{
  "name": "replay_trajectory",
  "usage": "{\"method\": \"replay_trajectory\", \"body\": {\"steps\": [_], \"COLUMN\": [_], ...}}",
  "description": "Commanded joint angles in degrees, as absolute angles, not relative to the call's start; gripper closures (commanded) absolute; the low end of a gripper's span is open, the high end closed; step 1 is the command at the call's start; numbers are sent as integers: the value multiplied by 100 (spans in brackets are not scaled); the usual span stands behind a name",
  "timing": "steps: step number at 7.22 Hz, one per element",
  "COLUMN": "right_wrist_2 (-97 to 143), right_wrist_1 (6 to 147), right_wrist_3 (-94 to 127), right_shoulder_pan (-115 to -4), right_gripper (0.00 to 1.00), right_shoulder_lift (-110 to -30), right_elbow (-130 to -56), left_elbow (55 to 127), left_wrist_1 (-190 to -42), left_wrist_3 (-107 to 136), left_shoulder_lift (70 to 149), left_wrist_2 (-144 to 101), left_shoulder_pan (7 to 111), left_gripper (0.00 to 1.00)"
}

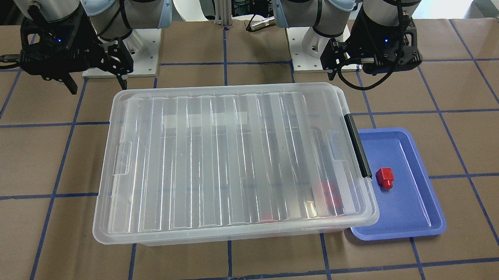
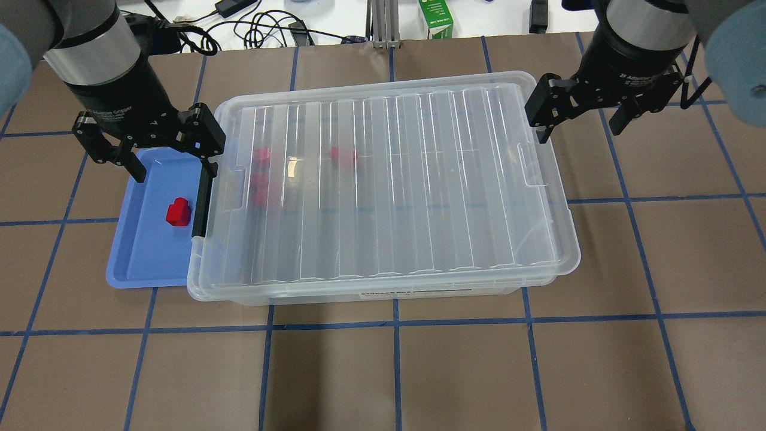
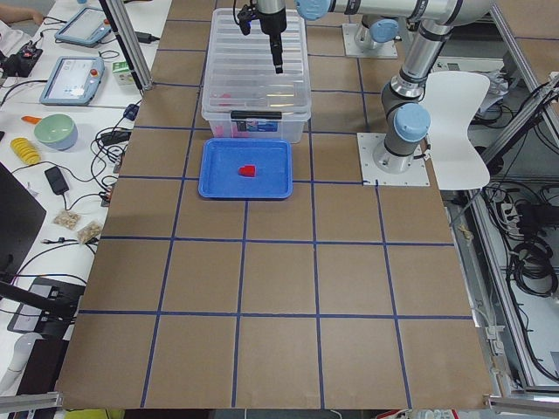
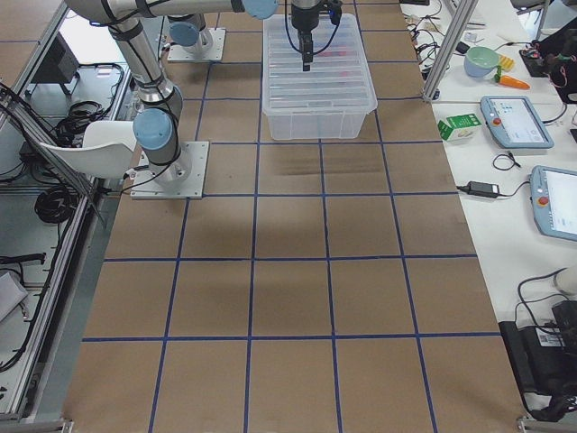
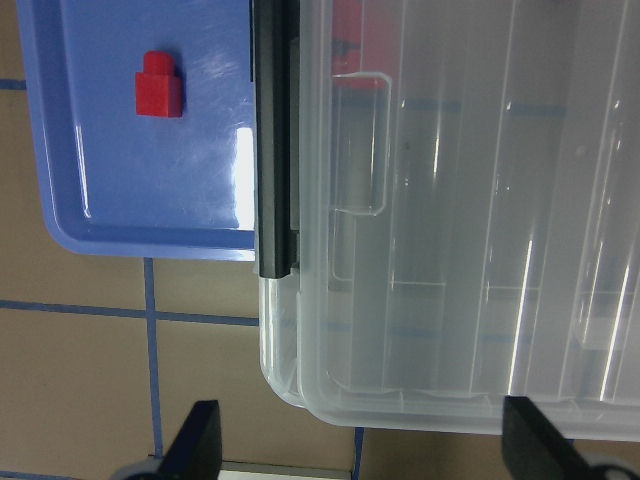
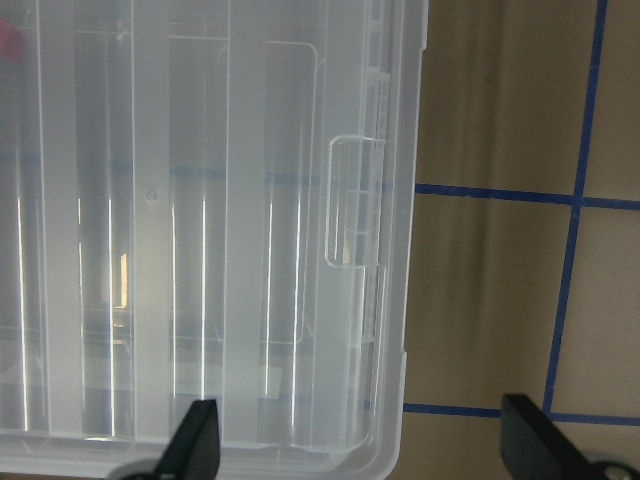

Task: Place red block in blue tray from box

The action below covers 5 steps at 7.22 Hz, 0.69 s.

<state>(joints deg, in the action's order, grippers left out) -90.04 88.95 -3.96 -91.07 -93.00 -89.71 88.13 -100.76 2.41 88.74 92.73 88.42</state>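
The box (image 2: pixel 389 179) stands mid-table with its ribbed lid on and its black latch bar (image 2: pixel 201 197) at the end next to the blue tray (image 2: pixel 143 257). One red block (image 2: pixel 178 212) lies in the tray, also in the front view (image 1: pixel 384 178) and the left wrist view (image 5: pixel 159 84). Several more red blocks (image 2: pixel 261 155) show blurred through the lid. My left gripper (image 2: pixel 170 161) is open and empty above the tray's far end and the latch. My right gripper (image 2: pixel 579 129) is open and empty above the box's opposite far corner.
A green carton (image 2: pixel 435 18) and cables (image 2: pixel 263 27) lie past the table's far edge. Both arm bases (image 1: pixel 121 53) stand behind the box. A side bench holds tablets (image 3: pixel 77 78) and a bowl (image 3: pixel 55 131).
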Motion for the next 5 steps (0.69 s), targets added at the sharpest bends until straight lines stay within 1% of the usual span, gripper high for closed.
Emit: {"method": "replay_trajectory", "body": {"steps": [1, 5], "right_wrist_2": [-8991, -8965], "right_wrist_1": [8903, 8956], "right_wrist_3": [-395, -457], "right_shoulder_pan": [-9123, -9123], "right_gripper": [0, 0], "right_shoulder_lift": [-9290, -9237], "right_elbow": [-8895, -8903], "left_elbow": [8859, 8868], "left_wrist_1": [-10081, -10072], "left_wrist_3": [237, 229], "left_shoulder_lift": [8851, 8850], "left_wrist_2": [9281, 9246], "left_shoulder_pan": [8842, 8842], "left_gripper": [0, 0]}}
